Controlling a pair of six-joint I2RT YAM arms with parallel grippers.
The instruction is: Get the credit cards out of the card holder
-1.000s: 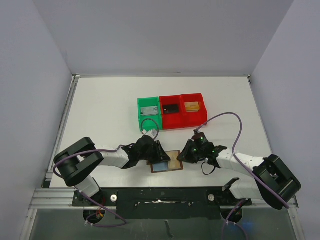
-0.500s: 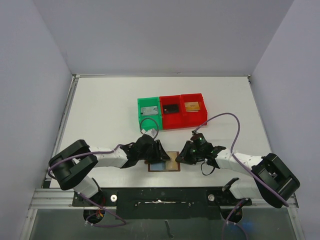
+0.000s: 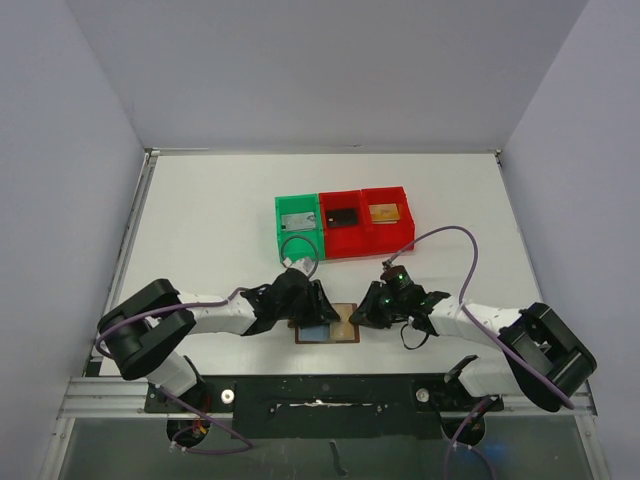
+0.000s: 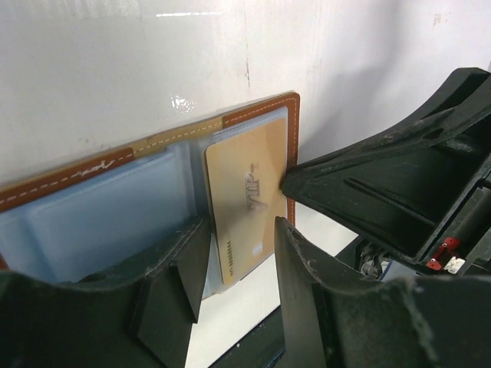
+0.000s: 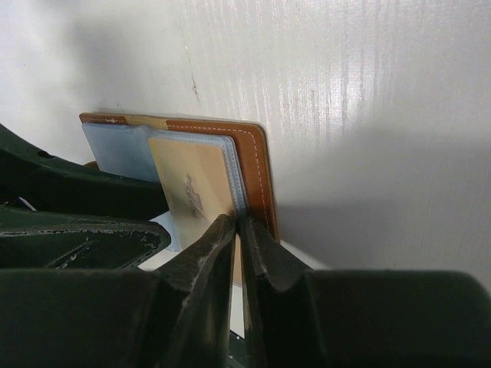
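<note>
Card holder point(image 3: 330, 326) lies open on the tabletop point(image 3: 215, 215) near its front edge, between your two arms. The gold card point(image 4: 249, 203) sits in its right pocket. Left gripper point(image 4: 239, 234) is spread, poised over the holder. Right gripper point(image 5: 236, 224) is pressed together at the card's outer edge; I cannot tell whether it pinches the card. Step in hand: extraction. Next, you probably need to pin the holder with the left and draw the card out rightward.

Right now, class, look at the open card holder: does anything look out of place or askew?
No. The gold card on the right half of the card holder still sits in its blue pocket, lined up with it. The right claw is shut against the pocket's outer border.
</note>
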